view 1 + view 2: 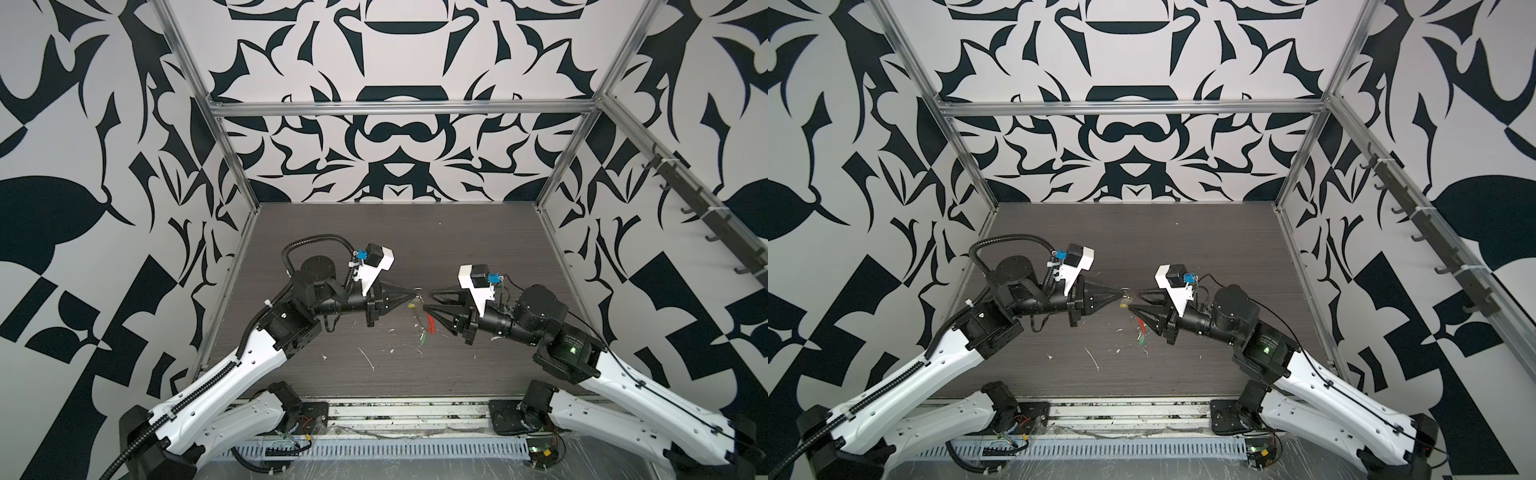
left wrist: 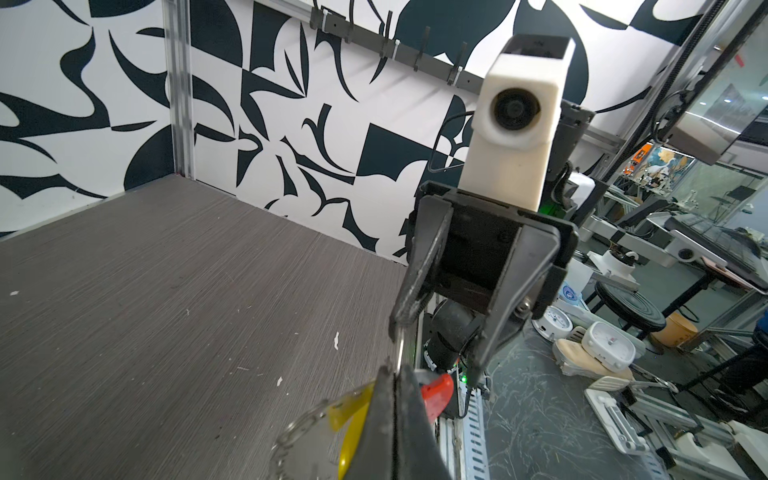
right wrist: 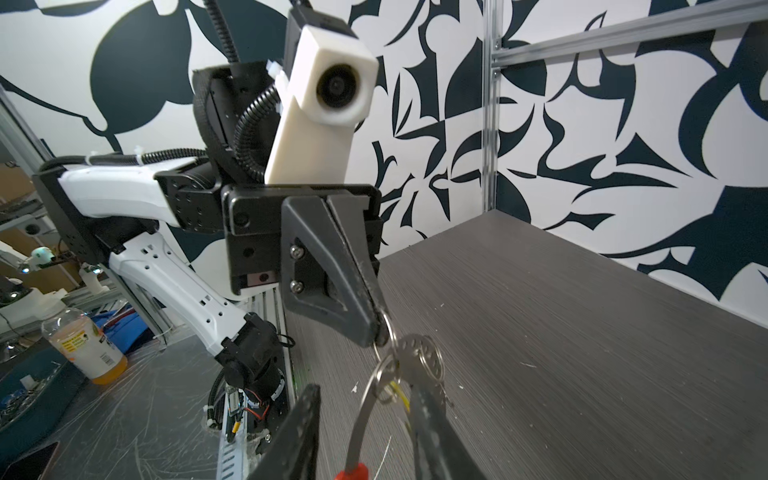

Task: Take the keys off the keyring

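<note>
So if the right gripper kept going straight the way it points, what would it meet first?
The right gripper would likely meet the keyring first: its wire hangs between the open fingers. Just beyond is the shut left gripper, pinching the ring's top. Depth is unclear.
</note>
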You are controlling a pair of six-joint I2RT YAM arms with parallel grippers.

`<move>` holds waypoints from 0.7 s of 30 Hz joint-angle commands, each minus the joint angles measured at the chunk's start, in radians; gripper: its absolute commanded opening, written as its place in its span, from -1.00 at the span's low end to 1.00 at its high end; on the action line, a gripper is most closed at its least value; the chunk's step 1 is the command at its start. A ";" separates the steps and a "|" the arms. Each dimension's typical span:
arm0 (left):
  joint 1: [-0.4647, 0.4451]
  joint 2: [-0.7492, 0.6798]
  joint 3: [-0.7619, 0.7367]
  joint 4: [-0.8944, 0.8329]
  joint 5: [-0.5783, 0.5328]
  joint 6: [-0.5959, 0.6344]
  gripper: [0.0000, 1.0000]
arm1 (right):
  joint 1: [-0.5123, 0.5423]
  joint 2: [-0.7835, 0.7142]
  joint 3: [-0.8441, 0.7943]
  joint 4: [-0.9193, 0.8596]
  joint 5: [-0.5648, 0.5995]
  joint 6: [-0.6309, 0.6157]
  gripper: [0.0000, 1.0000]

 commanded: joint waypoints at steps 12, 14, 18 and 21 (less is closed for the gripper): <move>0.000 -0.021 -0.016 0.048 0.049 -0.010 -1.00 | 0.002 0.018 0.055 0.093 0.008 0.008 -0.37; 0.000 -0.020 -0.016 0.048 0.051 -0.010 -1.00 | 0.001 0.017 0.056 0.096 0.009 0.010 -0.38; 0.001 -0.020 -0.016 0.051 0.051 -0.013 -1.00 | 0.001 0.033 0.067 0.086 -0.005 0.012 -0.53; 0.000 -0.020 -0.017 0.051 0.051 -0.013 -1.00 | 0.001 0.037 0.068 0.088 -0.010 0.016 -0.65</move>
